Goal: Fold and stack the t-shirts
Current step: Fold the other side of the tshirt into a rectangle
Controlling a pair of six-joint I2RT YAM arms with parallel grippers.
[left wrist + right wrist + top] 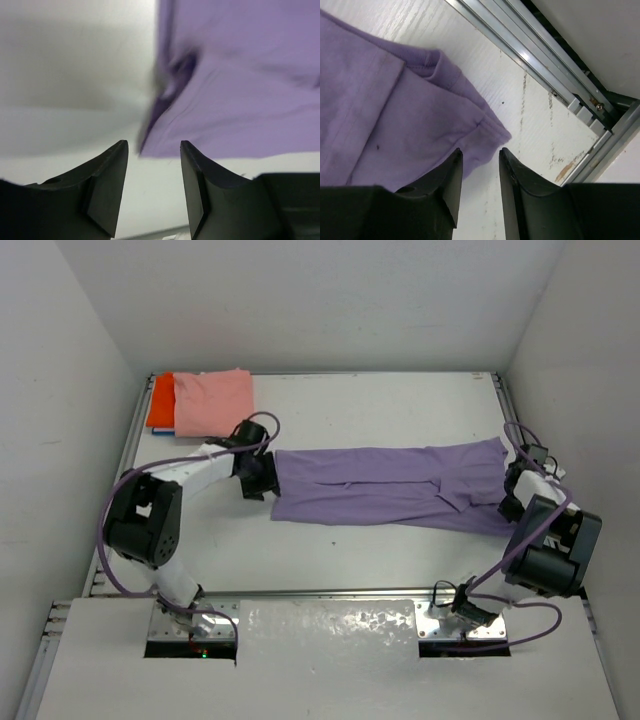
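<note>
At least four t-shirts lie on the table (380, 550): one lavender shirt (390, 485), one salmon-pink shirt (212, 400), one orange-red shirt (159, 400) and one blue shirt. The lavender shirt stretches as a long, narrow band across the middle of the table, between the two grippers.

The left gripper (258, 478) sits at the band's left end. In the left wrist view its jaws stand apart with nothing between them, and the cloth's edge lies just ahead of the fingertips (120, 150).

The right gripper (513, 502) sits at the band's right end. Its jaws are also parted and pinch nothing. A corner of the lavender cloth lies flat on the table just past and partly behind its tips, near the metal rail (545, 55) at the table's right edge.

Bare table runs along both long sides of the band.

The salmon-pink shirt lies folded on top of the orange-red one in the far left corner, apart from the lavender shirt.
</note>
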